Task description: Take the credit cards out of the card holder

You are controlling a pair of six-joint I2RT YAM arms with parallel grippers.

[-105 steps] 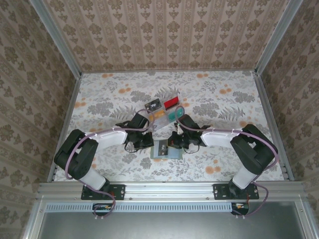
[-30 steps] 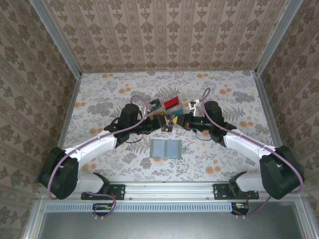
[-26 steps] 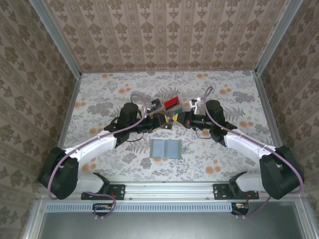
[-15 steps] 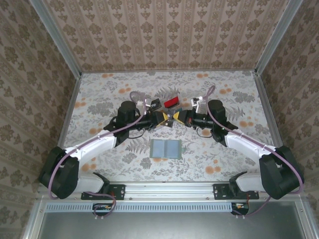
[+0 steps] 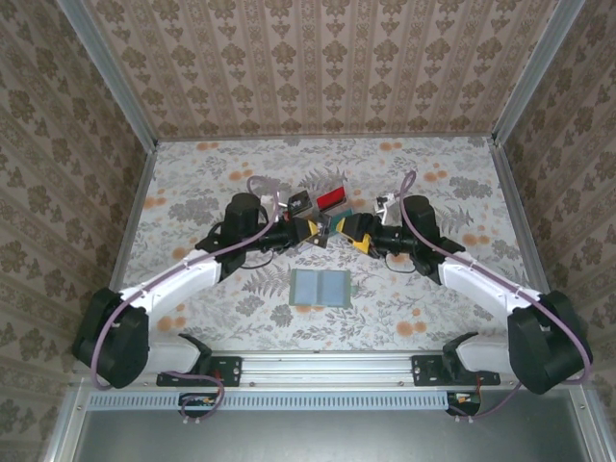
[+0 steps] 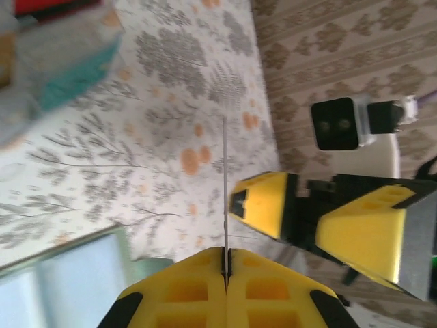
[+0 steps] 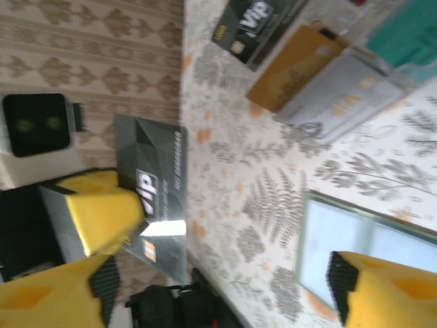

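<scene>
Holds a dark grey card point(image 7: 156, 195) with a "vip" mark in the left gripper point(image 6: 225, 263), jaws clenched on one edge of it, lifted above the surface point(image 5: 212, 192) between the two arms. Shows the right gripper point(image 5: 363, 235) released, jaws wide apart with nothing between them, just beside the held card.

Finds the card holder point(image 5: 320, 287) lying open and flat on the surface, nearer to the arm bases and apart from both grippers. Finds beyond it more credit cards already out and lying close together, some overlapping: a black card point(image 7: 263, 27), a red card point(image 5: 332, 198), a tan card point(image 7: 297, 68) and a teal card point(image 7: 410, 41).

Seems, judging from this, well advanced. Cannot tell whether any card remains in the pockets. Remains, probably, to lay the held card down with the others and to check the holder.
</scene>
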